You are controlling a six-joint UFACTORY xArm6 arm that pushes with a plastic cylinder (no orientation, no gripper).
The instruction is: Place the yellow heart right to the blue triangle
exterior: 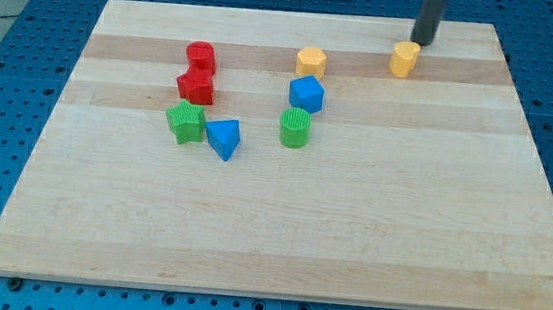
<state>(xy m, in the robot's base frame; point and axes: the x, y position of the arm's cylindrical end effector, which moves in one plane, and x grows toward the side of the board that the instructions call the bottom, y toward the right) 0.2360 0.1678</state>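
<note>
The blue triangle [224, 137] lies left of the board's middle. A yellow block [403, 59], which looks like the heart, sits near the top right of the wooden board [352, 212]. A second yellow block [311, 62], shaped like a hexagon, sits near the top middle. My tip [424, 42] is at the view's top right, just above and to the right of the heart-like yellow block, close to it; I cannot tell whether they touch. It is far from the blue triangle.
A green block [186, 122] sits just left of the blue triangle. Another green block [295, 128] is to the triangle's right, with a blue block [306, 93] above it. Two red blocks [201, 56] [195, 87] stand above the left green block.
</note>
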